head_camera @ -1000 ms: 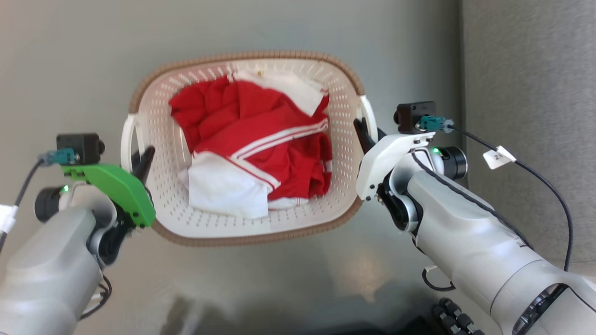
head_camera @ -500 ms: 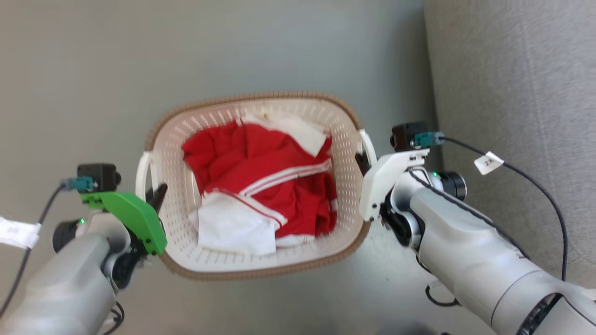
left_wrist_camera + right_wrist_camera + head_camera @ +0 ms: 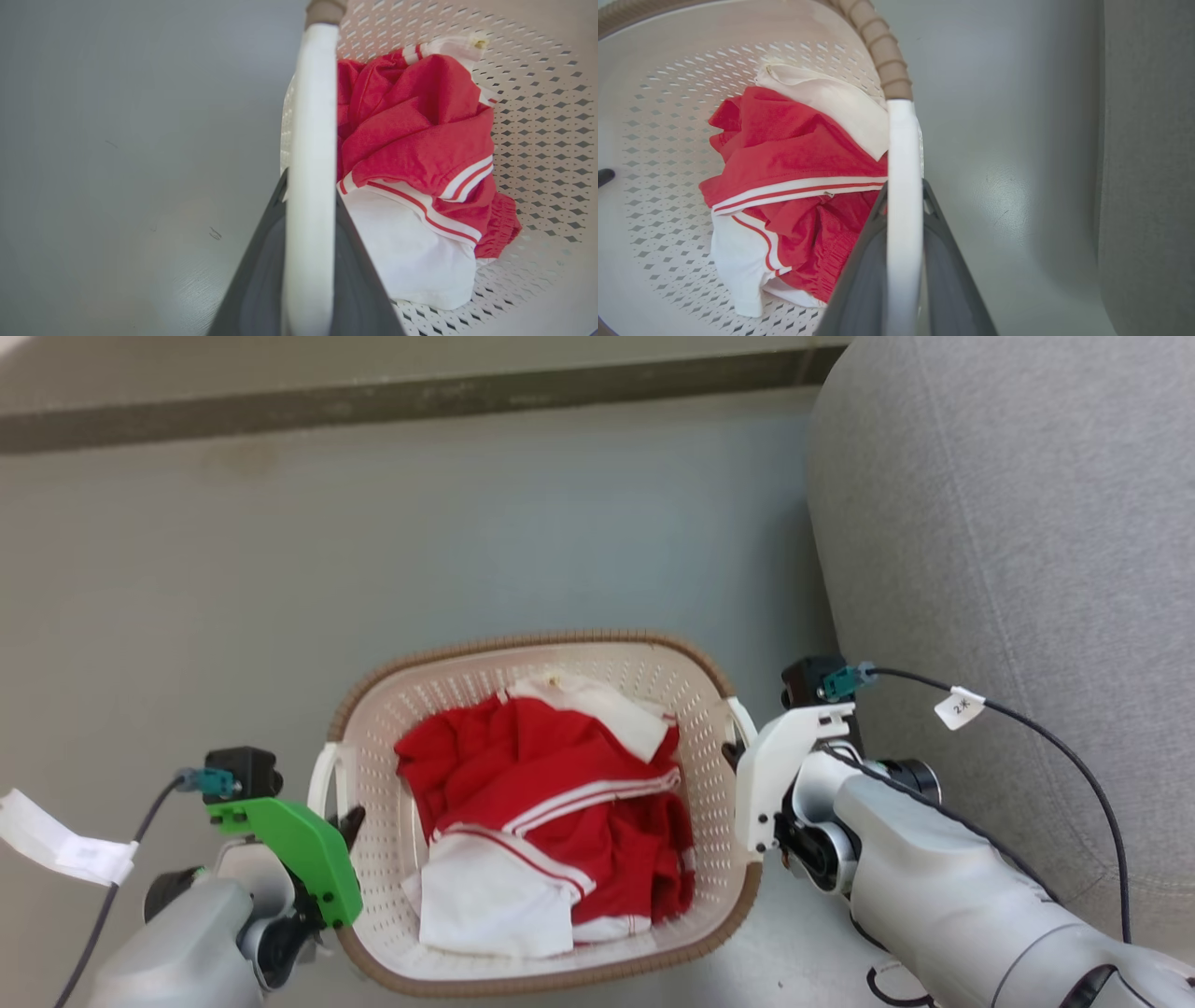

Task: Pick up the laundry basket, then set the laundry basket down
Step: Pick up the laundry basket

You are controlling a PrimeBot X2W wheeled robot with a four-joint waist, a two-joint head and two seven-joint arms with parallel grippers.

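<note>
Left wrist view: left gripper (image 3: 310,186) is clamped on the left handle (image 3: 312,116), one dark finger on each side of the white bar. Right wrist view is the same: right gripper (image 3: 904,186) is pinching the right handle (image 3: 903,140), with the brown rim starting just above it. Both grasps sit roughly mid-handle and look symmetric.

Head view: the laundry basket (image 3: 523,644) hangs between the two arms, rim about level. The red and white garments (image 3: 551,803) are bunched inside, well below the rim. Grey floor (image 3: 467,523) is under and ahead of it. Grey upholstered furniture (image 3: 1008,523) is close on the right, beside the right forearm and its cable.

Step, my read: the pick-up is still under way, with both arms lifting the basket. The underside isn't visible, so I can't confirm it is off the floor, but both wrist views look down past the handles at floor that seems well below.

Next move calls for:
- finish the lift, then lower both arms together and keep the rim level, or the load slides
- keep the right arm and cable off the upholstery
- release only once the base is flat on the floor, then draw both grippers outward off the handles
</note>
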